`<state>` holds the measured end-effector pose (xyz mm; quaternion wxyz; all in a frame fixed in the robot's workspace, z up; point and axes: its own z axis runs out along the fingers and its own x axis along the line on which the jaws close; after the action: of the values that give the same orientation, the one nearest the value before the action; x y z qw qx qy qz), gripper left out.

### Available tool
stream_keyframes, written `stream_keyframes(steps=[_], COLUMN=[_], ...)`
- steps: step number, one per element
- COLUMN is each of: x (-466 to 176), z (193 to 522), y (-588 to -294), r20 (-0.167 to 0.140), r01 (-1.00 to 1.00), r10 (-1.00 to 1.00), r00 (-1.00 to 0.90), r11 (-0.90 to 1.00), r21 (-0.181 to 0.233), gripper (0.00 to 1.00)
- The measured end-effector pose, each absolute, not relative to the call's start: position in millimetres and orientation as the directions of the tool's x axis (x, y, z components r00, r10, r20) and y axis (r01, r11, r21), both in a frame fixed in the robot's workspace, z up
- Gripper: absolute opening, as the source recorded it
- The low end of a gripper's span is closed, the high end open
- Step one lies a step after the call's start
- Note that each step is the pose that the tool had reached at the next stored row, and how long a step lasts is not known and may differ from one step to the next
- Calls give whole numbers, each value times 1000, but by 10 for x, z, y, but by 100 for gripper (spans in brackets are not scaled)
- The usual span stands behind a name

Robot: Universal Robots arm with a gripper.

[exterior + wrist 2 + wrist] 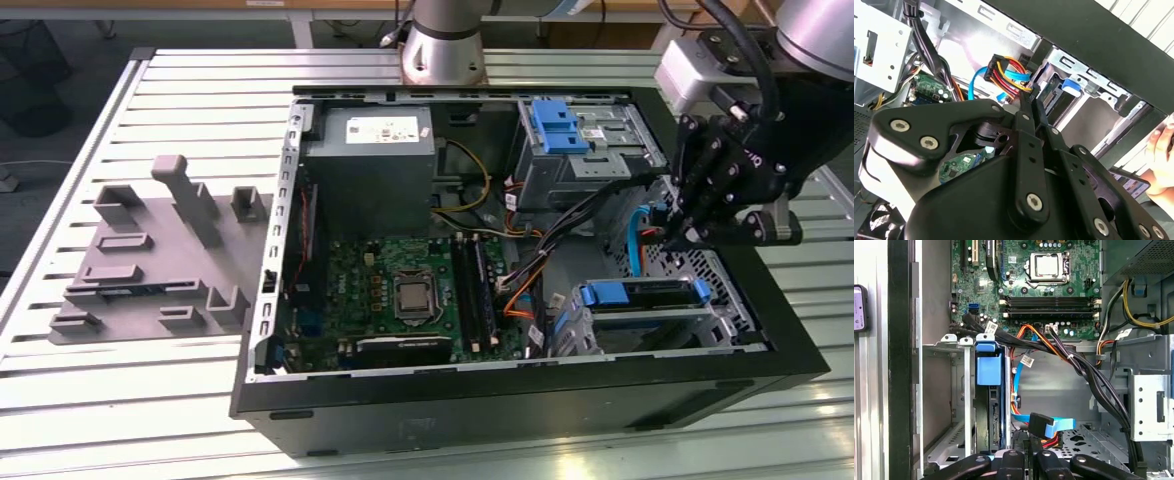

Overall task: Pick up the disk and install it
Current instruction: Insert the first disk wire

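Linkage of my hand [1026, 460] sat nearest in both wrist views, above the open computer case [534, 400]; the hand was closed. Just beyond it the disk [989, 400], in its blue bracket, stood on edge in the metal drive cage [961, 390]. Farther in lay the motherboard [1044, 285]. Off on the desk [80, 400], at the exterior view's left, sat the grey fixture block [147, 260].

- Silver-grey arm [814, 30] at upper right of the exterior view, black cables alongside.
- Matte black gripper [714, 200] of hinged link bars.
- Rounded black linkage plates, silver hex screws in the second wrist view.
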<state>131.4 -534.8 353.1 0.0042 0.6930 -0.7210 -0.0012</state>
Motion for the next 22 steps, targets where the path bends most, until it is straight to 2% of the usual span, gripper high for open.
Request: stream_keyframes(steps=[6, 22], x=[1270, 1253], z=[3497, 3423], y=[-5406, -5492], r20=[17, 17], r01=[-999, -1000], r10=[-999, -1000], r00=[-40, -16], r11=[40, 16], r21=[2, 2], gripper=[16, 16])
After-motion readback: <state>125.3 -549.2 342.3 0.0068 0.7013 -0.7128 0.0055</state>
